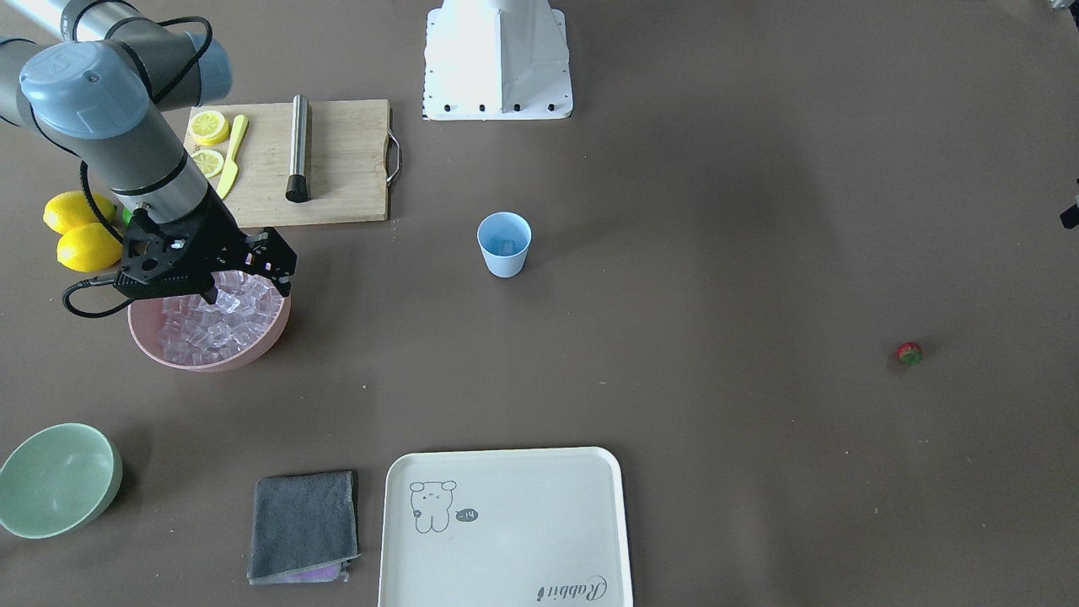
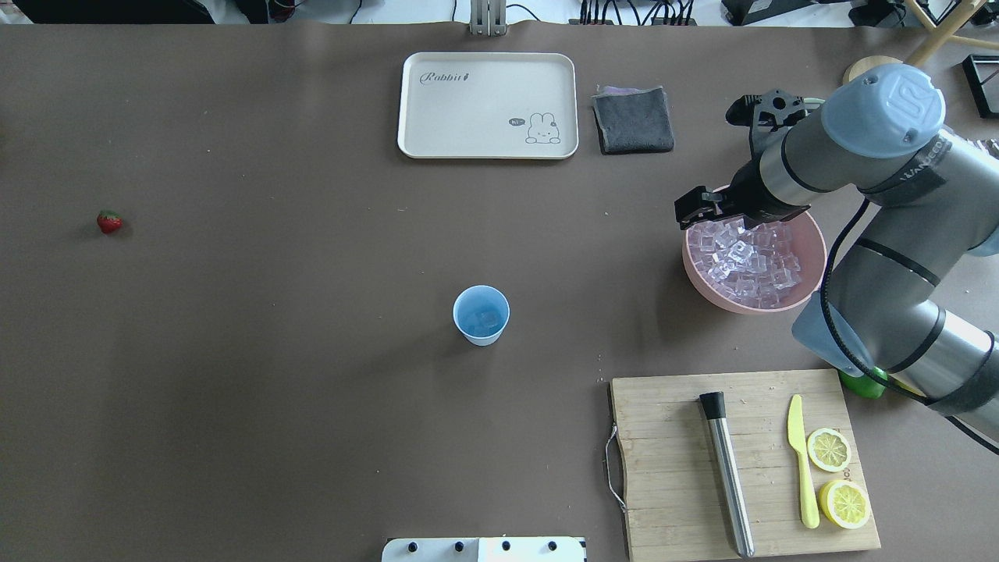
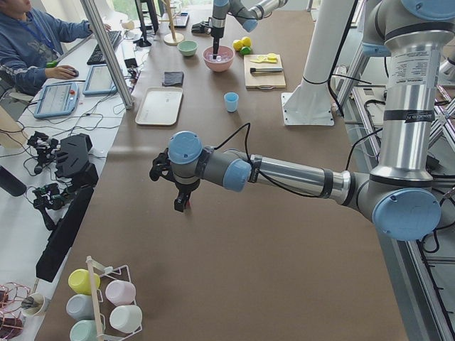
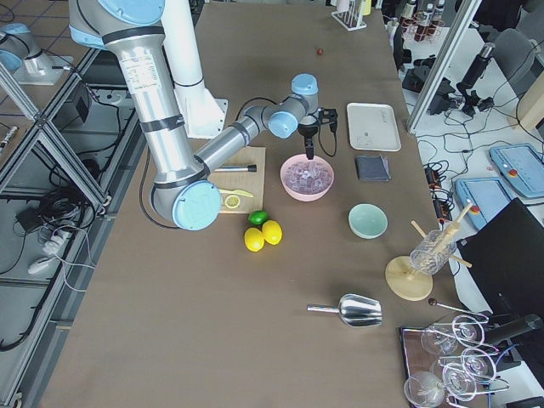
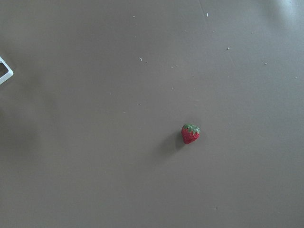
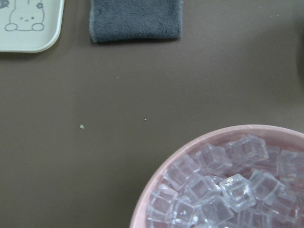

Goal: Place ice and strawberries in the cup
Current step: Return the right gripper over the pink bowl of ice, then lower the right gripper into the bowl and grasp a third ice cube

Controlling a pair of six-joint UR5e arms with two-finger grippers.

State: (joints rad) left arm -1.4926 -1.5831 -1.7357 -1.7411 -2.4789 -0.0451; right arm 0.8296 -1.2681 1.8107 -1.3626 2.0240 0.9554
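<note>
Step in hand, I judge, is fetching ice (image 2: 741,261): right gripper (image 2: 697,209) hangs over the bowl's (image 2: 706,298) 10 o'clock rim, seen from overhead; it is open and empty; left gripper (image 3: 182,202) is likewise empty, its opening I cannot tell. Cup (image 2: 481,315), one cube inside, stands toward the bowl's 9 o'clock across bare table; strawberry (image 2: 109,222) lies well apart, toward the cup's 9 o'clock. Next: grip a cube, lift clear of the rim.

Cutting board (image 2: 663,437) carries steel rod (image 2: 727,476), yellow knife (image 2: 801,460), two lemon slices (image 2: 829,449). Tray (image 2: 468,109) beside grey cloth (image 2: 632,119). Green bowl (image 1: 50,480), two whole lemons (image 1: 88,247) on bench (image 2: 273,351).
</note>
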